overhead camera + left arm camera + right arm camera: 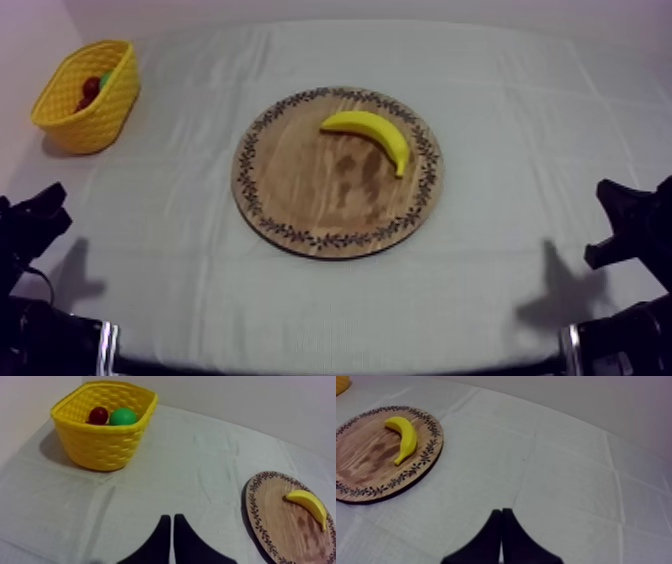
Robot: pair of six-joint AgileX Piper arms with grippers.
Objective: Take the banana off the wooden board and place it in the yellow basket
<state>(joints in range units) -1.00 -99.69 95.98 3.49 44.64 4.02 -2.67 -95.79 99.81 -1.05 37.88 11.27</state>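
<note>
Banana (pixel 372 135) lies near the far right rim of the wooden board (pixel 310 190). Yellow basket (pixel 95 125) stands well apart, far left. Left gripper (pixel 172 519) and right gripper (pixel 502 511) rest closed, empty. Gripped off-centre, the curved banana might swivel and drop short of the basket.

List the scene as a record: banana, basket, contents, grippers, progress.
banana: on the wooden board, near its rim
yellow basket: far left of the table, apart from the board
contents: small red fruit, green fruit
left gripper: shut, empty, over the table
right gripper: shut, empty, over the table
progress: banana not yet picked up
</note>
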